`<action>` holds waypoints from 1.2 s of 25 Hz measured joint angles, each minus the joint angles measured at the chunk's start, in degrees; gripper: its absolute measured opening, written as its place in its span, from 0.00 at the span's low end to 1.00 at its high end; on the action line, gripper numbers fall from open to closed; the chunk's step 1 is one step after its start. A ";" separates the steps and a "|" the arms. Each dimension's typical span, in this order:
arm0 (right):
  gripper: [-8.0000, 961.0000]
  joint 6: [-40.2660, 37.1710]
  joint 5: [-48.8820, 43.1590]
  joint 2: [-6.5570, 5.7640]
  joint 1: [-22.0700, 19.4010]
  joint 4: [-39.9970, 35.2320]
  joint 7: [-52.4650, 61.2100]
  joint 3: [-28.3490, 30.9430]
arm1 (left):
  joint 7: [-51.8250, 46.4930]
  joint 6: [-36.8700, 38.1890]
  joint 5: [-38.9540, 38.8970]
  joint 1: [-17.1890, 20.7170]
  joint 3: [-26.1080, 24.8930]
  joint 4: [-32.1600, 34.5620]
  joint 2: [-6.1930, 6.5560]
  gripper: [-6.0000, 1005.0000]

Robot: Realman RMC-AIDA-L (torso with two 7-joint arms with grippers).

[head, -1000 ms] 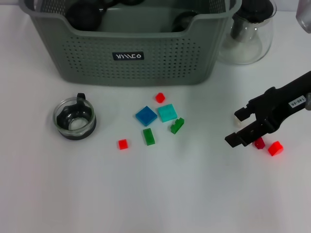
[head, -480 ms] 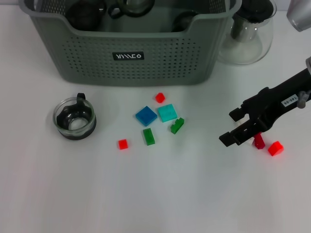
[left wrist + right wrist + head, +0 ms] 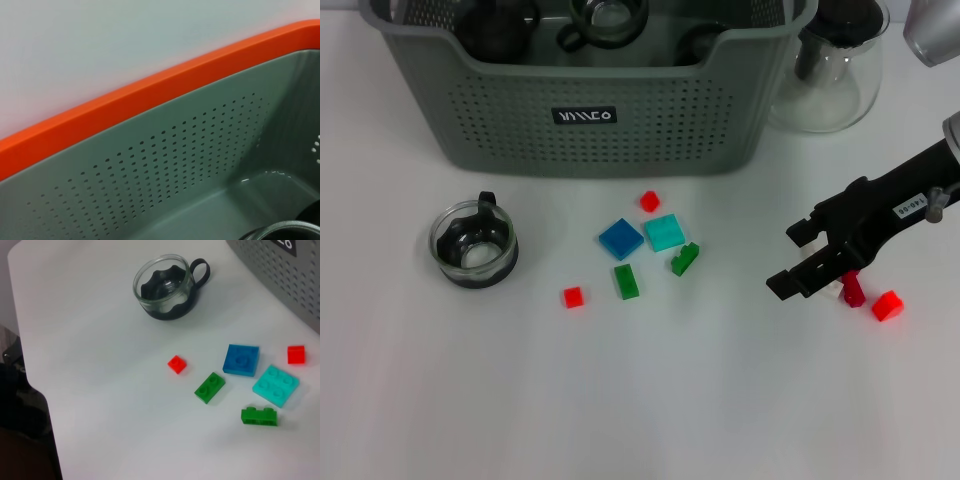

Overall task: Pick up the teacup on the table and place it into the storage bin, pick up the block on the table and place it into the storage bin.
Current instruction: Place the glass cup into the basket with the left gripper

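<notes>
The grey-green storage bin [image 3: 590, 110] stands at the back, and its perforated inner wall [image 3: 190, 165] fills the left wrist view. Dark teacups lie inside it, one glass teacup [image 3: 608, 18] near the middle. Another teacup [image 3: 473, 245] with a black base stands on the table at the left, also seen in the right wrist view [image 3: 166, 287]. Several blocks lie in the middle: blue [image 3: 620, 238], teal [image 3: 664, 232], green [image 3: 626, 281], red [image 3: 572, 296]. My right gripper [image 3: 796, 258] is open at the right, beside a dark red block [image 3: 853, 290] and a red block [image 3: 887, 305]. My left gripper does not show.
A clear glass pitcher [image 3: 830, 70] with a black lid stands right of the bin. An orange edge [image 3: 150, 95] runs behind the bin's far wall. The table's edge [image 3: 30, 380] shows in the right wrist view.
The right gripper has slid a little to the left, away from the two red blocks. A glass teacup has come into view inside the bin, moving forward and right.
</notes>
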 joint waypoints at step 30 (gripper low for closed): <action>0.98 0.74 -0.17 0.19 0.01 0.01 -0.53 -0.04 | 0.50 -1.80 0.09 0.34 3.19 -0.72 -2.04 0.09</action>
